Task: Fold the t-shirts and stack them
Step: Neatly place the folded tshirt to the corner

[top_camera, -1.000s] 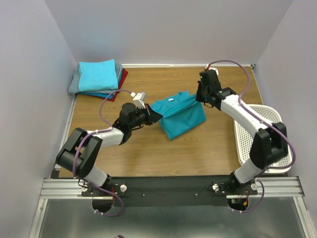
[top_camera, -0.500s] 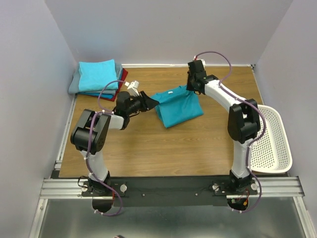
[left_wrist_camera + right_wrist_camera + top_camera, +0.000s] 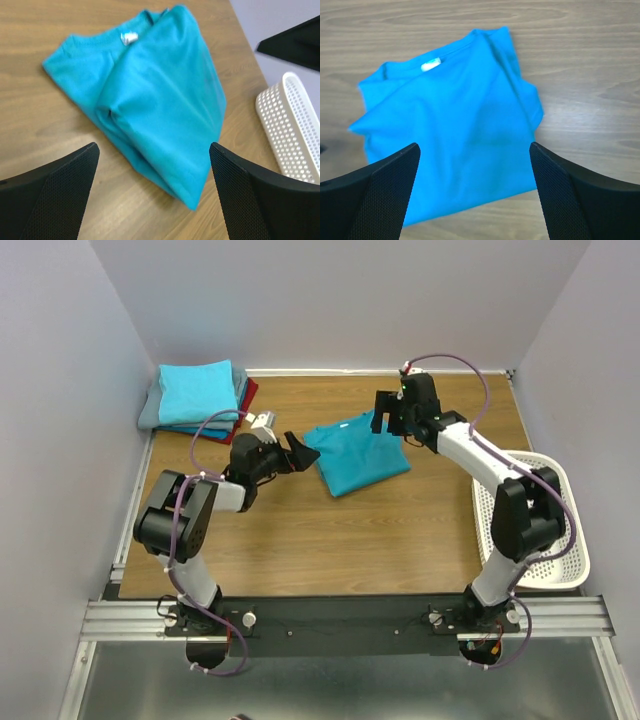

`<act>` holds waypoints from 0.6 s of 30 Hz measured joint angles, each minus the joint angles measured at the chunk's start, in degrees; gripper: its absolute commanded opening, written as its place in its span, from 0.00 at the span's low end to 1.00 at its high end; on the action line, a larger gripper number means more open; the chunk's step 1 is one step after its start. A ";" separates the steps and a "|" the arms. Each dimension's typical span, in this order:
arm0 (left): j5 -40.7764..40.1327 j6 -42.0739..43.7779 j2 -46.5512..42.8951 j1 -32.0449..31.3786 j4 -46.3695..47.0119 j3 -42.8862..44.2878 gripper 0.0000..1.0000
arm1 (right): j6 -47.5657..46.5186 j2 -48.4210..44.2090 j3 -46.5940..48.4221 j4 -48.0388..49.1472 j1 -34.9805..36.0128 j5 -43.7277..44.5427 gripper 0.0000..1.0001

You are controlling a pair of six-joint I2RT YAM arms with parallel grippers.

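While both arms are reaching over the wooden table [image 3: 300,530], the left gripper [image 3: 291,454] is standing with its fingers spread wide, gripping nothing, and the right gripper [image 3: 387,421] is likewise gaping empty. Between them, the folded teal-blue t-shirt [image 3: 357,457] is lying loose on the wood. Other folded t-shirts [image 3: 198,395] are sitting stacked in the far left corner, while the white basket [image 3: 560,540] is resting at the right edge.
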 measured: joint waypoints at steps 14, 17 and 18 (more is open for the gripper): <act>3.80 -3.08 7.98 -2.56 9.40 -4.15 0.98 | 0.09 1.81 -10.08 9.97 0.00 -16.46 0.95; 3.56 -3.19 9.29 -3.50 6.64 -2.03 0.98 | 0.07 3.74 -10.08 10.73 0.00 -17.25 0.95; 3.34 -3.19 9.46 -3.89 5.99 -1.27 0.98 | 0.07 4.37 -10.08 10.95 0.00 -17.33 0.95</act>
